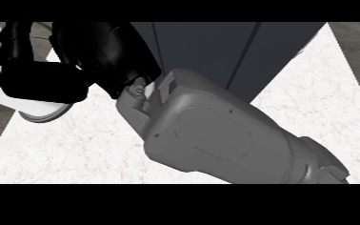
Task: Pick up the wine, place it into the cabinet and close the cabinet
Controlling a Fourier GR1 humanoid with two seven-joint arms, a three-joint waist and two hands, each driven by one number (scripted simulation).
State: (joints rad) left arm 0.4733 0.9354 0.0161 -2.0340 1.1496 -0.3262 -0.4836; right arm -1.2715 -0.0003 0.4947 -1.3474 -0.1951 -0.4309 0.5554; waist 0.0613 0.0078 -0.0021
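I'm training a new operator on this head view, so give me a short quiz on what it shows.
1. True or false: the grey forearm enters from the view's lower left.
2. What stands behind the arm at top centre? A) a dark cabinet B) a red kettle C) a wooden shelf
3. Fill in: the right hand is coloured ____.
Key: 1 false, it enters from the lower right; 2 A; 3 black.
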